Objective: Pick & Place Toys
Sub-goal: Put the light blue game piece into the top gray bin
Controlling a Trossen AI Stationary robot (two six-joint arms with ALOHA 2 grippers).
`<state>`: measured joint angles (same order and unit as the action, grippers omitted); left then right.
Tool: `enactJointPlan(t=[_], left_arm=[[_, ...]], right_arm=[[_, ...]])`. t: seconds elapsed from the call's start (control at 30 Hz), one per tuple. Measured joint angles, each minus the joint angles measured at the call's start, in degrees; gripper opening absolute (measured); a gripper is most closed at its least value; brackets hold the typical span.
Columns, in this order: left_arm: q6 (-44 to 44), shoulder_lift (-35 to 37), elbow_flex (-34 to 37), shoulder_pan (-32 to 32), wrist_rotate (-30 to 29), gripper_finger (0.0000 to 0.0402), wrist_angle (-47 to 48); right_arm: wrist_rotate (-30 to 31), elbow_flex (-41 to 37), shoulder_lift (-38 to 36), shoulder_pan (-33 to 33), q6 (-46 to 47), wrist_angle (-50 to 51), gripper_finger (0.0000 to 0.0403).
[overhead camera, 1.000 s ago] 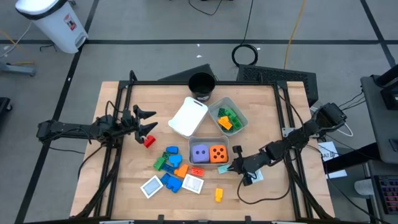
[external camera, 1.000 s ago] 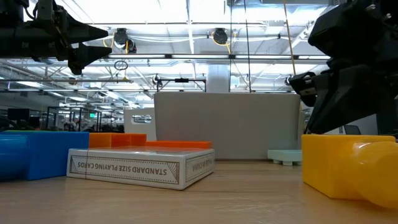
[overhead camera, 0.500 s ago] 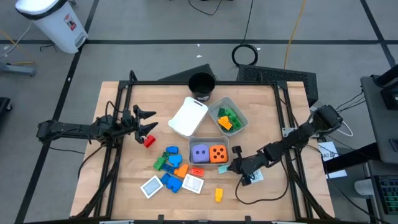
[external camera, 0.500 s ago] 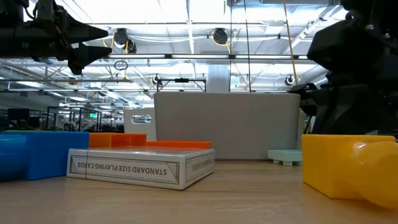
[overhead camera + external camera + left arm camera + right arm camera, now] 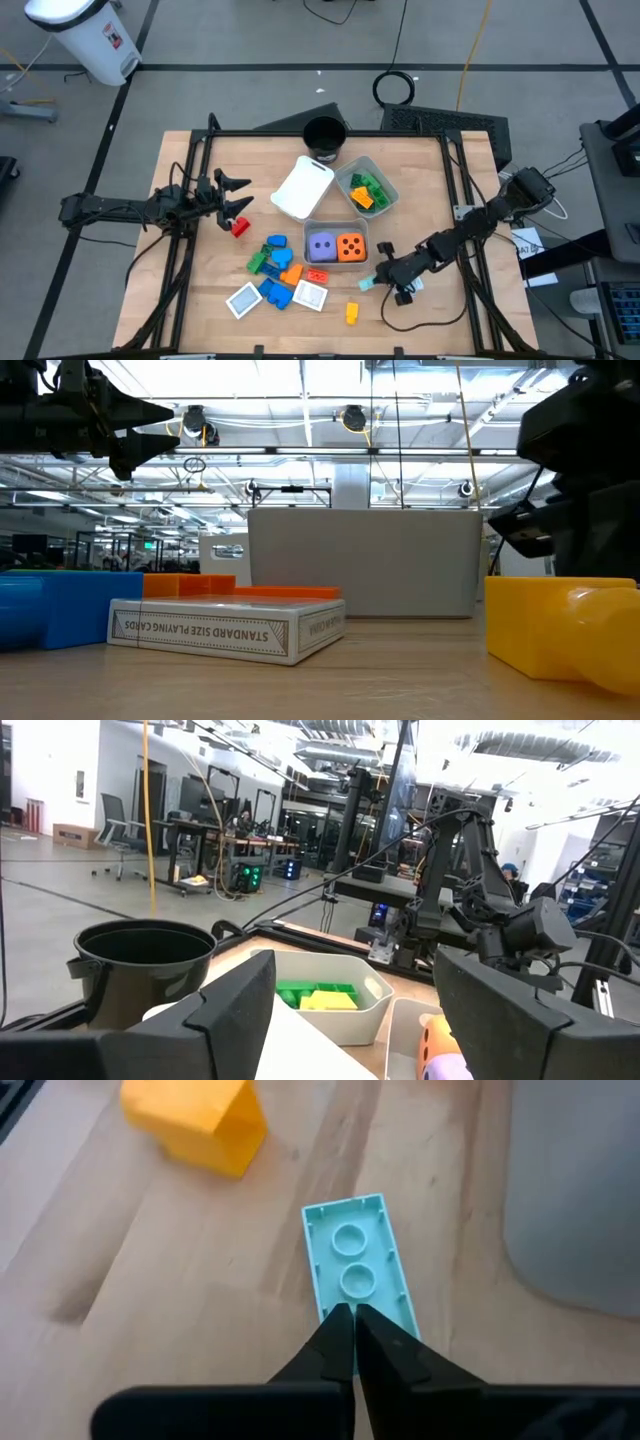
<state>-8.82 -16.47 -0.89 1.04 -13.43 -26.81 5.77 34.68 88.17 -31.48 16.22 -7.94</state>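
Block: a pale teal block [image 5: 358, 1265] lies with its near edge under the shut, empty right tool [image 5: 378, 279], on the surface [image 5: 200, 290] between the yellow block [image 5: 352, 313] and dice tray [image 5: 312, 229].
Change: a second ago it lay beside the tray; pick and placing remain.
Left tool [image 5: 238, 195]: released, empty, waiting above the red block [image 5: 240, 227].

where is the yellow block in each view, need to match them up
High view: the yellow block lies near the table's front edge, ahead of the right tool.
Low view: large at the right edge.
Left wrist view: not in it.
Right wrist view: at the top left, beyond the pale mint block under the tool.
Shared landmark: the grey tray holding the dice, beside the block.
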Motion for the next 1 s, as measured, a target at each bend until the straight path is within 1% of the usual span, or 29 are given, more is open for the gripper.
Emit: enactJointPlan(t=[0.13, 0.27, 0.33, 0.4, 0.5, 0.6, 0.7, 0.8, 0.9, 1.0], left_arm=[[0.0, 0.0, 0.0, 0.0, 0.0, 0.0278, 0.0], [0.0, 0.0, 0.0, 0.0, 0.0, 0.0278, 0.0], [0.0, 0.0, 0.0, 0.0, 0.0, 0.0278, 0.0], [0.0, 0.0, 0.0, 0.0, 0.0, 0.0278, 0.0], [0.0, 0.0, 0.0, 0.0, 0.0, 0.0278, 0.0], [0.0, 0.0, 0.0, 0.0, 0.0, 0.0278, 0.0], [0.0, 0.0, 0.0, 0.0, 0.0, 0.0278, 0.0], [0.0, 0.0, 0.0, 0.0, 0.0, 0.0278, 0.0], [0.0, 0.0, 0.0, 0.0, 0.0, 0.0278, 0.0], [0.0, 0.0, 0.0, 0.0, 0.0, 0.0278, 0.0]], right_arm=[[-0.1, 0.4, -2.0, -1.3, -0.8, 1.6, 0.0000], [0.1, 0.3, -4.8, -2.8, -2.0, -0.3, 0.0000], [1.6, 0.4, -5.7, -3.5, -1.7, -1.9, 0.0004], [3.0, 0.4, -6.3, -3.9, -1.6, -2.7, 0.0017], [3.1, 0.4, -6.4, -4.0, -1.9, -4.3, 0.0056], [3.1, -0.4, -5.6, -4.0, -1.7, -5.8, 0.0114], [3.3, -2.9, -3.7, -4.2, -1.8, -11.5, 0.0175], [4.7, -5.1, -1.2, -3.9, -1.9, -17.5, 0.0223], [4.8, -5.9, 0.2, -3.0, -2.3, -16.9, 0.0255], [4.9, -6.0, 0.2, -2.2, -2.3, -14.4, 0.0268]])
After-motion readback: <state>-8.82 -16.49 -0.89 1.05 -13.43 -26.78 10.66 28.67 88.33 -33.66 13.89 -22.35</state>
